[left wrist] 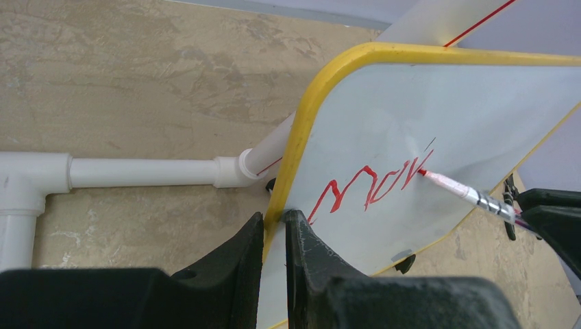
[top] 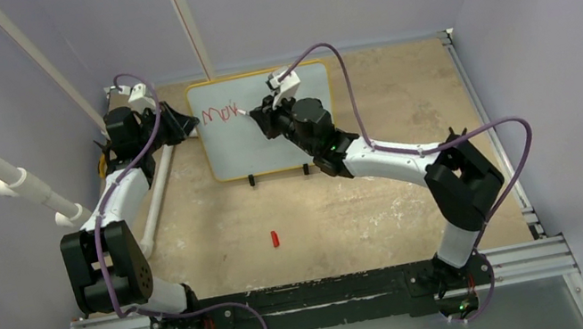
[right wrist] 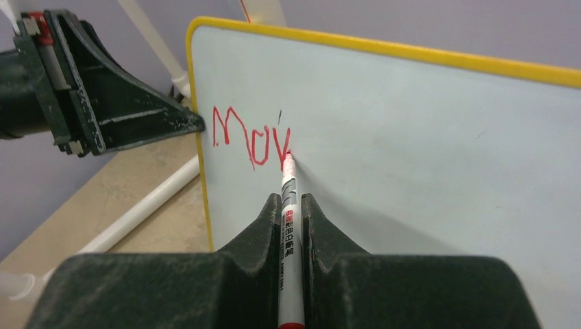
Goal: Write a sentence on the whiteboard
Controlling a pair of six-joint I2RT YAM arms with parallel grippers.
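Top view: a whiteboard [top: 267,146] sits toward twelve o'clock on the table [top: 368,205]. The left gripper [top: 183,125] meets the board's ten o'clock edge. The right gripper [top: 257,116] is over its upper middle. A small red object [top: 275,239] lies well apart at the board's six o'clock.

Left wrist view: narrow jaws pinch the board's yellow frame. The sentence [left wrist: 370,188], only "Mov" in red, sits at their two o'clock.

Right wrist view: narrow jaws clamp a marker [right wrist: 290,226] pointing to twelve o'clock, its tip touching the "v".

The left tool [left wrist: 274,219] grips the whiteboard [left wrist: 445,103] at its edge; a marker [left wrist: 455,189] touches the red lettering [left wrist: 366,188].
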